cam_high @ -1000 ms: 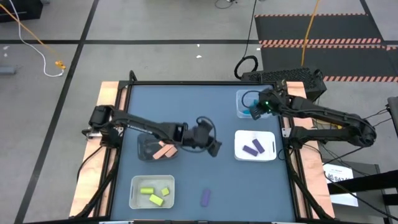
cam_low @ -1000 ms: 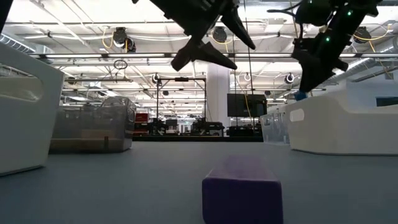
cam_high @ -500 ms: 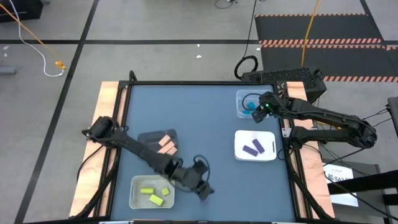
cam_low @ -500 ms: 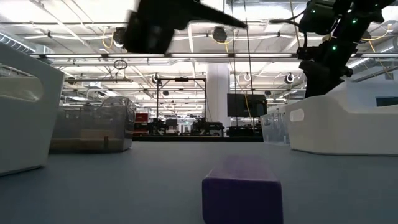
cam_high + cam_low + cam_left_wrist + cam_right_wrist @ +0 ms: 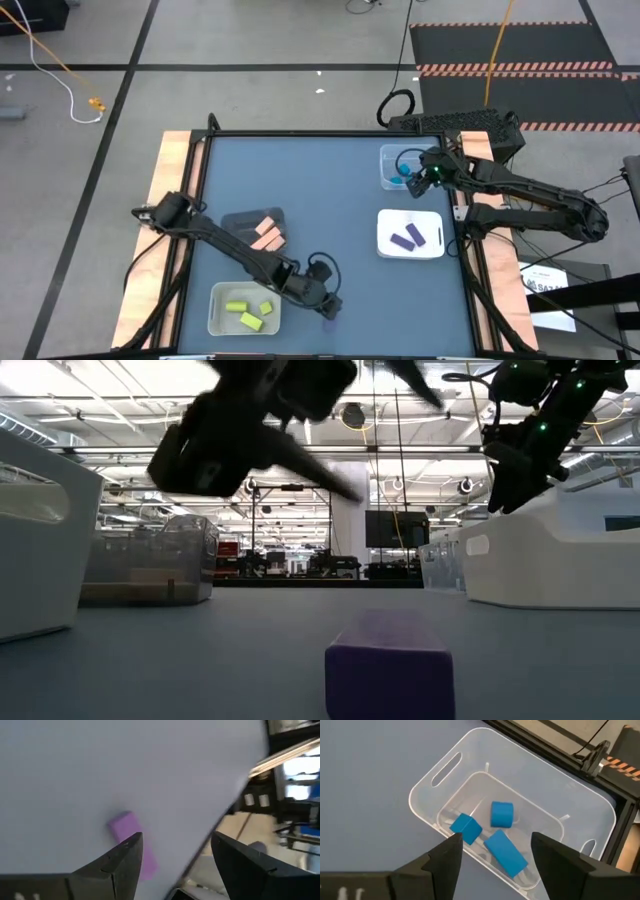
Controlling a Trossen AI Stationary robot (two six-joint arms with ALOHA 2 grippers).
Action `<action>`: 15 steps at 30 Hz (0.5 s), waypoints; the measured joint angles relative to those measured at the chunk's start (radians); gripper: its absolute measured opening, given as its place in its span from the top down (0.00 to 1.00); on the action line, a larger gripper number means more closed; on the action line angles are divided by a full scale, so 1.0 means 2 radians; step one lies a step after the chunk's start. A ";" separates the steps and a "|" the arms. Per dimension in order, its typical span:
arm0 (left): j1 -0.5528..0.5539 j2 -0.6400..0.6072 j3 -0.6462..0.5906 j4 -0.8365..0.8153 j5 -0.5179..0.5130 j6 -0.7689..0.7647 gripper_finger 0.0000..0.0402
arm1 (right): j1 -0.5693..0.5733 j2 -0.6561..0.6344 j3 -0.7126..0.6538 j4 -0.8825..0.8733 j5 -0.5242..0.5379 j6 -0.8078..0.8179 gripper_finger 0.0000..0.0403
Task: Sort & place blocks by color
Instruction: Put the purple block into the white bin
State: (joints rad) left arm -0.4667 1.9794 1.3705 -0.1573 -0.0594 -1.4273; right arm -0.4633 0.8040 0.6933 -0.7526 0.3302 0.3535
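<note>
A purple block [image 5: 129,834] lies flat on the table near its near edge and fills the foreground of the low view [image 5: 390,664]. My left gripper [image 5: 177,855] hovers open above it [image 5: 325,302]; the block shows beside one finger, partly behind it. My right gripper [image 5: 495,855] is open above the clear bin [image 5: 435,795] at the table's far right [image 5: 425,178]. Three blue blocks [image 5: 501,814] rest on that bin's floor.
A dark clear bin [image 5: 240,222] holds salmon blocks [image 5: 266,234]. The white bin [image 5: 222,322] at the near left holds yellow-green blocks [image 5: 248,318]. A white tray [image 5: 430,220] on the right carries two purple blocks [image 5: 406,238]. The table's near edge is close to the loose block.
My left gripper has swung from beside the salmon-block bin toward the table's near edge and now hangs over the loose purple block. The blue piece seen at my right gripper's tips a second ago no longer shows there; that gripper has barely moved.
</note>
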 joint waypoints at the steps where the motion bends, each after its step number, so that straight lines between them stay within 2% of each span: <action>1: 0.000 0.002 0.000 -0.005 0.006 -0.001 0.42 | 0.000 0.000 0.000 0.001 0.001 -0.001 0.43; 6: 0.003 0.009 0.001 -0.004 0.026 -0.021 0.42 | 0.000 0.000 0.000 0.016 0.003 0.000 0.43; 15: 0.006 0.013 0.007 0.003 0.026 -0.022 0.42 | 0.000 0.001 0.000 0.065 0.002 0.000 0.43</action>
State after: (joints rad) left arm -0.4548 2.0056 1.3843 -0.1511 -0.0071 -1.4719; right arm -0.4633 0.8055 0.6933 -0.6235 0.3351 0.3541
